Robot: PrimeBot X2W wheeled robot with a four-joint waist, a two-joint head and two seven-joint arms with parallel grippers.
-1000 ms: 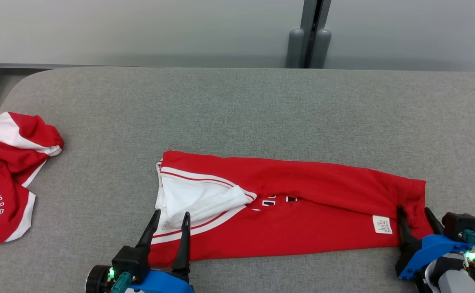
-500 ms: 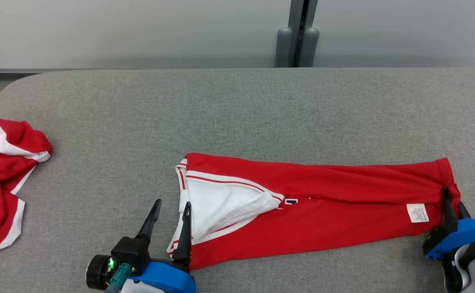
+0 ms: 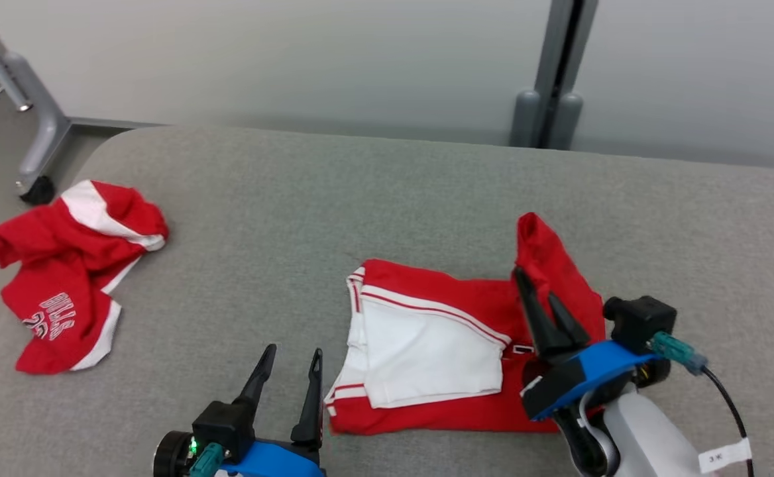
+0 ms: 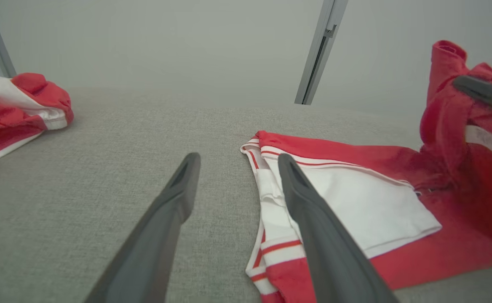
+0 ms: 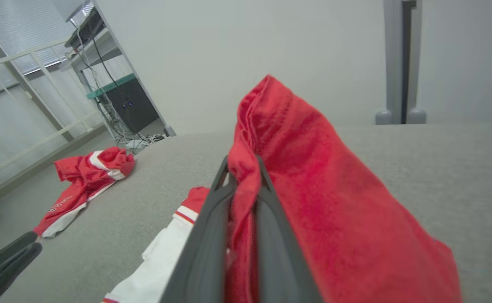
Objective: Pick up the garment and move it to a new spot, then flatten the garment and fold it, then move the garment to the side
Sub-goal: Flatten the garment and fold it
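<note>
The red garment (image 3: 456, 297) with a white panel lies on the grey table (image 3: 360, 192), front centre. My right gripper (image 3: 534, 286) is shut on its right end and holds that end raised, doubled back over the middle of the cloth. In the right wrist view the red fabric (image 5: 313, 176) is pinched between the fingers of the right gripper (image 5: 242, 168) and drapes to the right. My left gripper (image 3: 294, 351) stands open just left of the garment's white-trimmed edge. In the left wrist view, the left gripper (image 4: 238, 160) has its right finger over that edge (image 4: 271, 198); nothing is between the fingers.
A second red and white garment (image 3: 75, 265) with lettering lies crumpled at the table's left end, also seen as a red heap (image 5: 86, 176) in the right wrist view. A grey post (image 3: 552, 99) stands behind the table. A metal frame leg (image 3: 36, 126) stands off the far left corner.
My right gripper has lifted the garment's right end and carried it left over the cloth, halving its spread. The head view has shifted. The left gripper stays open beside the left edge.
</note>
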